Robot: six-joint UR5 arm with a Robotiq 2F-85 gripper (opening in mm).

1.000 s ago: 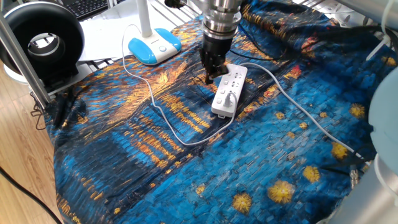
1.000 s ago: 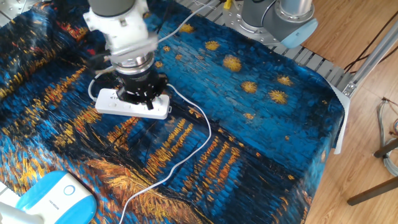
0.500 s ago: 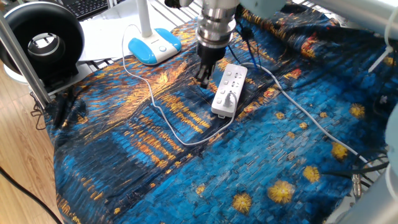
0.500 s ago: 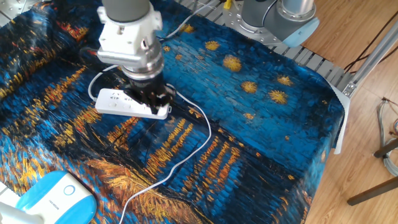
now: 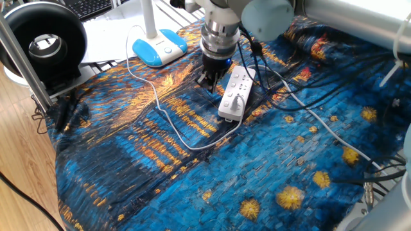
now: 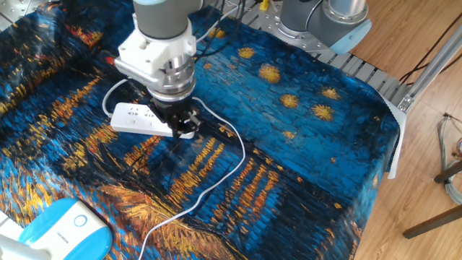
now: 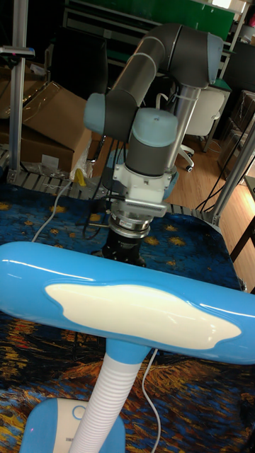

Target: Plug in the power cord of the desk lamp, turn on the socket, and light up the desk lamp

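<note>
Power cord [image 5: 157,102]: plugged into socket [image 5: 235,92], trailing across desk [image 5: 160,186].
Tool [image 5: 210,79]: beside socket's edge, fingers low; grip state unclear.
Desk lamp [image 5: 158,47]: unlit.

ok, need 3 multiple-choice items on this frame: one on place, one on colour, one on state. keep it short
1. Where is the gripper?
A. over the desk lamp base
B. at the long side of the socket
C. off the cloth

2. What colour is the desk lamp base?
A. light blue and white
B. black
C. red

3. What is the state of the power cord?
A. coiled on the lamp base
B. held in the air by the gripper
C. lying on the cloth, its plug in the socket

Answers: 1 B, the fingers hang by the strip's long side in both fixed views. 2 A, the base shows blue with a white top. 3 C, the thin white cable runs across the cloth to a white plug seated near the strip's far end.
</note>
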